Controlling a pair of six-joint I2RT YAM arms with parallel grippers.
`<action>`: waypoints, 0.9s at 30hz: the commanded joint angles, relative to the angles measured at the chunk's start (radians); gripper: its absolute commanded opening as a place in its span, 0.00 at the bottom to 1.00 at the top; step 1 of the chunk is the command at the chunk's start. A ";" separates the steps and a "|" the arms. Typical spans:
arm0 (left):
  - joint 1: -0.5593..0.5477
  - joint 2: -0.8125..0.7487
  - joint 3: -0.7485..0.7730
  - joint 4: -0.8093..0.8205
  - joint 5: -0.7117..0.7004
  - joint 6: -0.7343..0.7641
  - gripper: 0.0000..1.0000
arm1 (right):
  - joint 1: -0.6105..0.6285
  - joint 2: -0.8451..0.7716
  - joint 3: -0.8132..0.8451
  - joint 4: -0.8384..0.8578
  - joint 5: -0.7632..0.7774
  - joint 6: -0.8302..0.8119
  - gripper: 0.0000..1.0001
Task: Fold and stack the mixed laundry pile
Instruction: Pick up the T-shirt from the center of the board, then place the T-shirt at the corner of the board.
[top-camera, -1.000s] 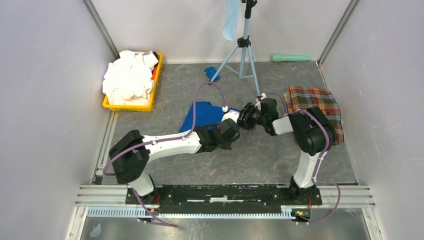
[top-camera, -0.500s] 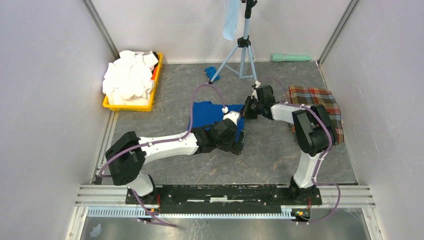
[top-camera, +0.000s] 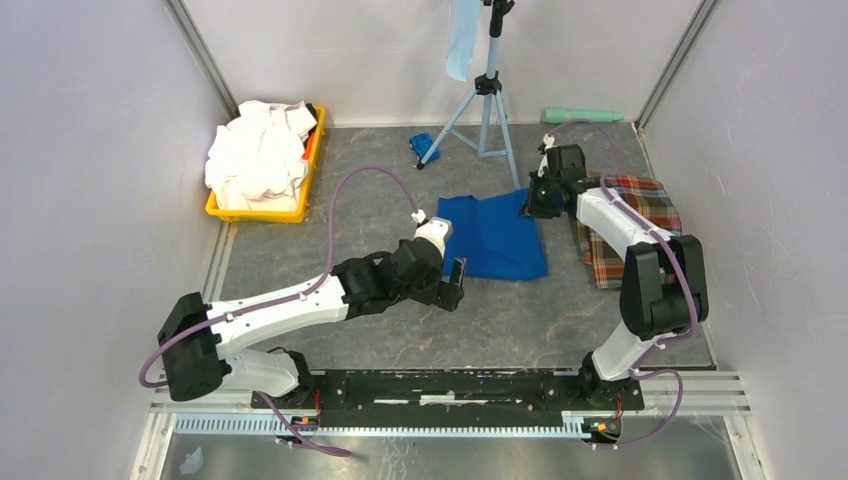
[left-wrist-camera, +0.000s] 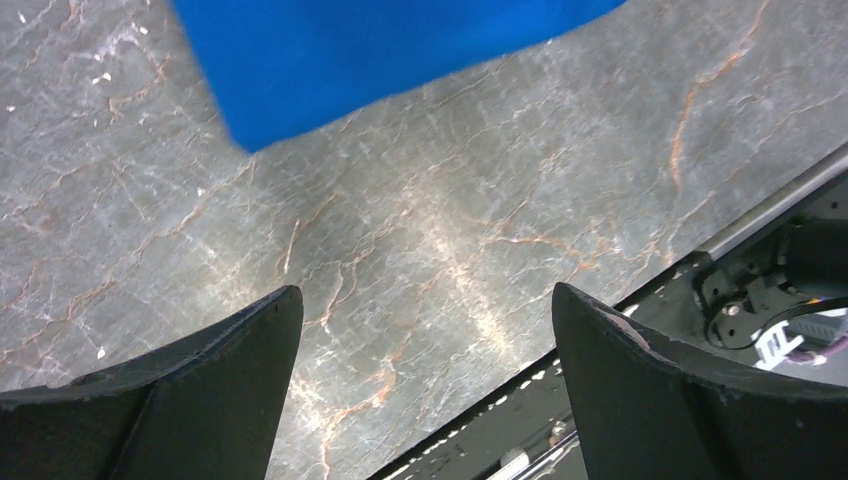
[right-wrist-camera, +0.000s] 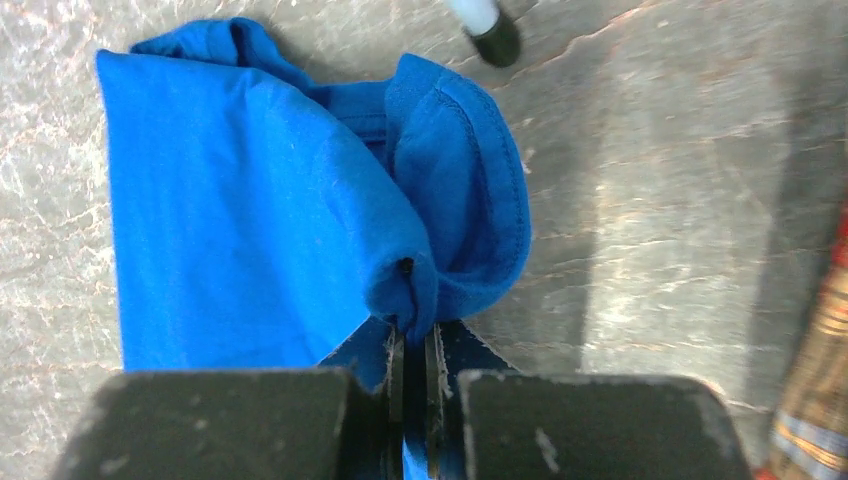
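The blue T-shirt is being lifted and drawn to the right by one corner, in a rough rectangle at the middle of the tabletop, plain side up; at its 1 o'clock corner the fabric bunches into a rolled fold with a stitched hem; the right tool pinches that fold, fingers nearly together on it; the left tool, spread wide and holding nothing, hangs over bare stone just off the shirt's 8 o'clock corner; white shirts heap in a yellow tray at 10 o'clock; plaid cloth lies at 3 o'clock.
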 joint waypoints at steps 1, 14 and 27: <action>-0.003 0.000 -0.067 0.023 -0.021 0.019 1.00 | -0.035 -0.060 0.085 -0.087 0.079 -0.061 0.00; -0.002 -0.014 -0.107 0.035 0.031 -0.001 1.00 | -0.088 -0.107 0.272 -0.273 0.214 -0.125 0.00; -0.003 -0.146 -0.010 -0.247 0.025 0.041 1.00 | -0.147 -0.124 0.429 -0.421 0.282 -0.307 0.00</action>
